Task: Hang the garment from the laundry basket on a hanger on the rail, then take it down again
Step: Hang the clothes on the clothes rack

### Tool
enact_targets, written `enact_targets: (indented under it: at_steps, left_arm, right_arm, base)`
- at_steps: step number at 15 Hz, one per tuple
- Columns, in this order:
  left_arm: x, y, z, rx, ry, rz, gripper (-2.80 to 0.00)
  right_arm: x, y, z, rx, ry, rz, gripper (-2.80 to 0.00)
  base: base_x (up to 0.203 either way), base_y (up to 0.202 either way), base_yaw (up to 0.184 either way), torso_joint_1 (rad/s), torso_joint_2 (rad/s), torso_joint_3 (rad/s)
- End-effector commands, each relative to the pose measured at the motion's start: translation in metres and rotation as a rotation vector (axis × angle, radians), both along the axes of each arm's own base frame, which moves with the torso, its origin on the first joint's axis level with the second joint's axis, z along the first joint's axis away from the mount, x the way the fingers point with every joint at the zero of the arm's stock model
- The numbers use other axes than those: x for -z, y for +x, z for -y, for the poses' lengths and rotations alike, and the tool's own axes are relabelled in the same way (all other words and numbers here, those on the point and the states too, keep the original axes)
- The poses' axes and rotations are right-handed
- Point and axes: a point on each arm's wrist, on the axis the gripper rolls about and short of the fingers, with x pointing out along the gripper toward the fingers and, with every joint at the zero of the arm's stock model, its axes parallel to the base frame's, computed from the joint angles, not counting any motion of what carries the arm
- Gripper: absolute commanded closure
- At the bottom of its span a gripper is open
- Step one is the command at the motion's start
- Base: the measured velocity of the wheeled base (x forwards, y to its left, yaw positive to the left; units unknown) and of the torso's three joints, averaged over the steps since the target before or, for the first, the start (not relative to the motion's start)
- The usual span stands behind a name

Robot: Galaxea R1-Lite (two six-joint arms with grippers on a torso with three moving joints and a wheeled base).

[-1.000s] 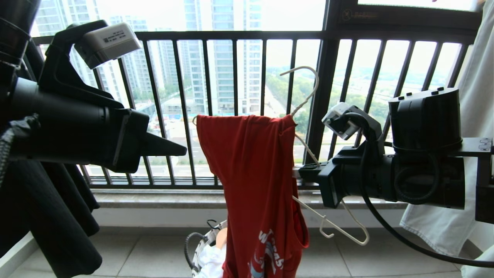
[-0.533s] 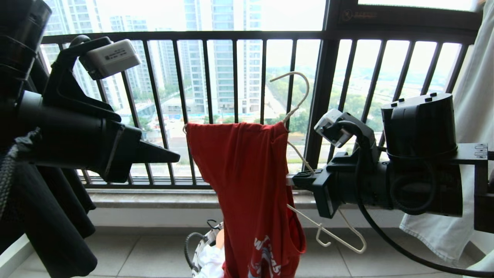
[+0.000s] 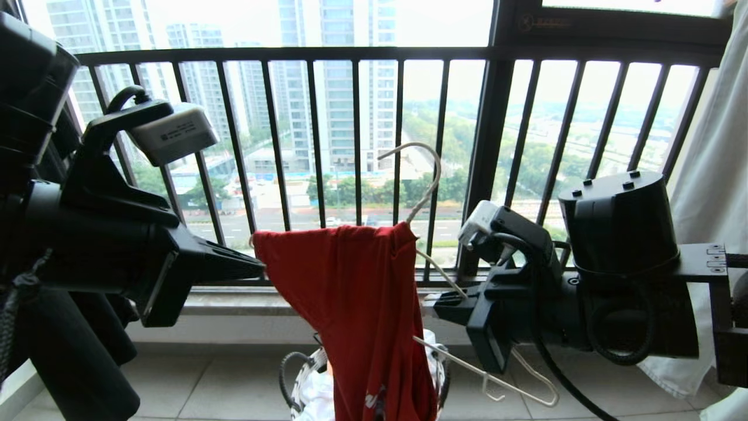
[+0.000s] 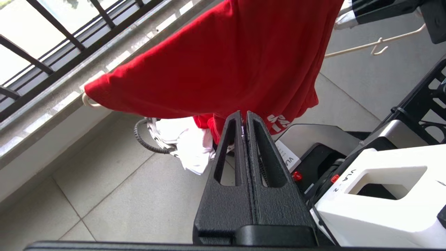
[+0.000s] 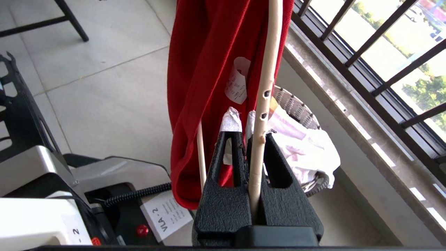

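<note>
Nearest the camera, two black robot arms reached in from either side. The left gripper [image 3: 251, 270] pointed toward the middle with its fingers pressed together on nothing, its tip just beside the near edge of the red T-shirt [image 3: 356, 304]. The right gripper [image 3: 438, 303] was clamped on one sloping wire of the cream-white hanger [image 3: 429, 269], holding it tilted with the hook [image 3: 418, 175] up in open air, caught on nothing.

The red T-shirt was draped over only one arm of the hanger, bunched and hanging down in a long fold, white lettering just showing at its lower end. The hanger's other shoulder stuck out bare, low on the right. Directly beneath sat the laundry basket [image 3: 298, 380], holding white cloth.

No rail appeared in any view, so whether this was the dressing or the taking down could not be read. Judged from the free left gripper, the next move likely called for it to open and pinch the cloth, to spread it or slide it off.

The floor [image 3: 222, 386] was pale grey tile. Beyond it ran a low stone sill [image 3: 234, 298], then a black barred balcony railing [image 3: 350, 55], with tower blocks, trees and a road in hazy daylight far below. A dark curtain [image 3: 82, 362] hung at far left, a pale one [image 3: 713, 175] at far right.
</note>
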Motion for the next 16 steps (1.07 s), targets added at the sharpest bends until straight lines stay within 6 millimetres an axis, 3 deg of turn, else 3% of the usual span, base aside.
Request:
enact_targets:
  at_steps: [1, 5, 9, 16]
  left_arm:
    - [0.003, -0.005, -0.002, 0.015, -0.008, 0.014, 0.00]
    - [0.012, -0.012, -0.003, 0.167, -0.040, -0.018, 0.00]
    - [0.034, 0.001, 0.006, 0.262, 0.001, -0.074, 0.00]
    - [0.021, -0.018, -0.009, 0.294, -0.049, 0.013, 0.00]
  right_arm:
    - [0.001, -0.011, 0.003, -0.066, -0.034, -0.029, 0.00]
    - [-0.003, -0.018, 0.006, -0.154, -0.018, -0.057, 0.00]
    - [0.000, -0.018, 0.005, -0.205, -0.021, -0.058, 0.00]
    - [0.008, -0.010, 0.004, -0.229, -0.065, -0.029, 0.00]
  base:
    - [0.000, 0.000, 0.000, 0.000, 0.00, 0.000]
    - [0.000, 0.000, 0.000, 0.000, 0.00, 0.000]
    - [0.000, 0.000, 0.000, 0.000, 0.00, 0.000]
    - [0.000, 0.000, 0.000, 0.000, 0.00, 0.000]
